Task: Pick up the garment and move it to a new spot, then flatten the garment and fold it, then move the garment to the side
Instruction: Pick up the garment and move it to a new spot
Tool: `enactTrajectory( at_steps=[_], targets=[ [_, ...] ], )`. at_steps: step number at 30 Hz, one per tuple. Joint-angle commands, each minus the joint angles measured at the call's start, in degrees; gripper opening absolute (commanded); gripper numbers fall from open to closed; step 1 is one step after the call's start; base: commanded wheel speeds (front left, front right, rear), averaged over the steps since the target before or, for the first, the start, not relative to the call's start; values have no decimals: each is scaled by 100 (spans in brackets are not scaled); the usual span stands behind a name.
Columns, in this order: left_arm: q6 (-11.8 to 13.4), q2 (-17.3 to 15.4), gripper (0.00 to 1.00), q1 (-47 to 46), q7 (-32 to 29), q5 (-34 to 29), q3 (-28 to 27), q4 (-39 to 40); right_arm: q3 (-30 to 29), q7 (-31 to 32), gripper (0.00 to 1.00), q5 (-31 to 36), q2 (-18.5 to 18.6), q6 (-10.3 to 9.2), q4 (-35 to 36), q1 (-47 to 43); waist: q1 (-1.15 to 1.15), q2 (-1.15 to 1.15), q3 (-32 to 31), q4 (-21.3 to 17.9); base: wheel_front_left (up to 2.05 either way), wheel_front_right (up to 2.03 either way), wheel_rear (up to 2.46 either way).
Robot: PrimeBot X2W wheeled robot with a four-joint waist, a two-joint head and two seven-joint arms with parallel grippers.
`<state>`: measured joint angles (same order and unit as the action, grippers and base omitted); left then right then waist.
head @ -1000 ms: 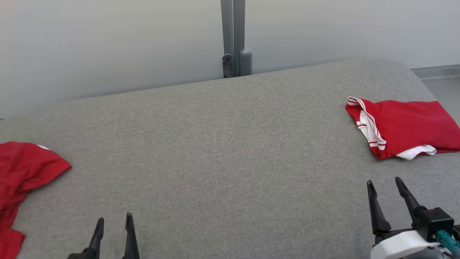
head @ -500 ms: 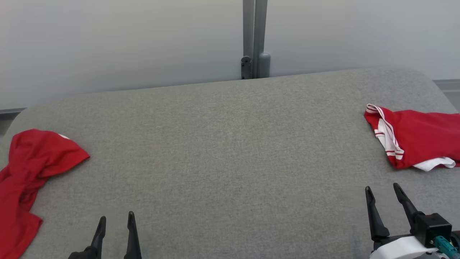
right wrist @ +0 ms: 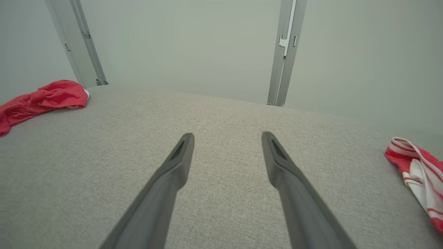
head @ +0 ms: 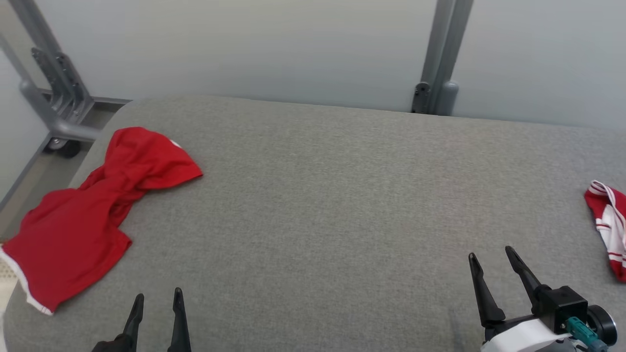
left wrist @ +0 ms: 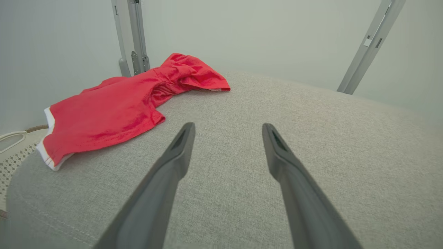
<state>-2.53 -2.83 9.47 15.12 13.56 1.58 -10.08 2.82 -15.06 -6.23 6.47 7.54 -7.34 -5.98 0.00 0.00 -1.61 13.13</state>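
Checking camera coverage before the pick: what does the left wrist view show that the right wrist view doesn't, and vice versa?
Left wrist view, not right wrist: the open left end effector, the white hem of the crumpled red cloth garment, and a pale perforated plastic object at the frame's left edge.
Right wrist view, not left wrist: the open right end effector and a red garment with white stripes at far right.
Both: that crumpled garment, the grey fabric-covered surface, grey metal posts, pale wall.
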Motion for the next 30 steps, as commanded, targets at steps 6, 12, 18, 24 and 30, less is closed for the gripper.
enactTrajectory(
  at_steps=[6, 12, 18, 24, 30],
  targets=[
    [67, -12, 100, -932, -68, 277, 82, -608, -81, -15, 100, -76, 321, -10, 207, 258, 0, 0, 811, 460, 0, 0, 0],
    [170, -47, 100, -2644, -1048, 735, -61, -1383, -120, -15, 100, -137, 854, -10, 490, 741, 0, 0, 2067, 434, 0, 0, 0],
    [389, -373, 100, -4222, -2097, 1041, -351, -2307, -43, -15, 100, -231, 1245, -9, 703, 1303, 0, 0, 3042, 272, 0, 0, 0],
    [795, -707, 100, -5382, -2579, 1282, -711, -3317, 141, -15, 100, -284, 1441, -10, 827, 1693, 0, 0, 3628, 71, 0, 0, 0],
    [1084, -1067, 100, -5813, -2806, 1300, -850, -4131, 237, -15, 100, -368, 1451, -10, 774, 1863, 0, 0, 3737, -130, 0, 0, 0]
  ],
)
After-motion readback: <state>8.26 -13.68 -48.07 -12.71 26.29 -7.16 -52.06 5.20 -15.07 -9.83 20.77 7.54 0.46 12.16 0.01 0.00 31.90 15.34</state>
